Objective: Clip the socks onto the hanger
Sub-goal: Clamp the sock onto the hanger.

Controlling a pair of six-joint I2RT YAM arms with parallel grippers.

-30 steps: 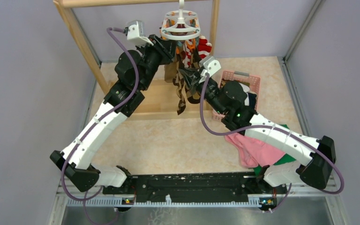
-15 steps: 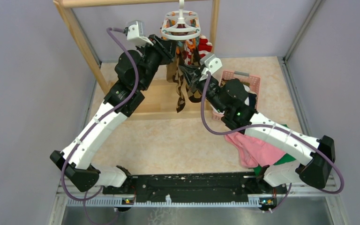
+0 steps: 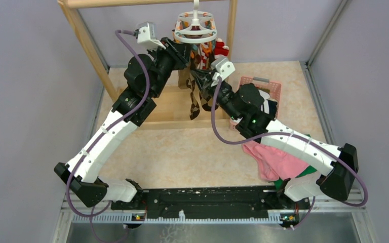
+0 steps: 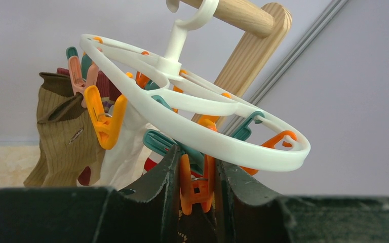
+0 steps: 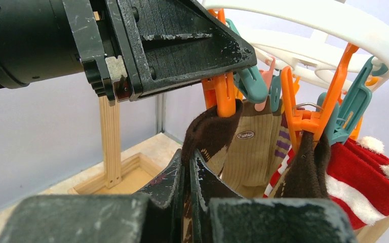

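Note:
The white ring hanger hangs by its hook from the wooden rack, and also shows in the left wrist view and the right wrist view. My left gripper is shut on an orange clip under the ring, squeezing its handles. My right gripper is shut on the brown-tan argyle sock, whose top edge sits at that orange clip's mouth. The sock's tail hangs down. A tan sock, a brown sock and a red-white sock hang from other clips.
The wooden frame rack stands at the back with a wooden base. A pink basket with cloths sits right of it. A pink cloth and a green cloth lie under my right arm.
My right gripper has barely moved, still holding the argyle sock's top at the orange clip. My left gripper has stayed at the clip.

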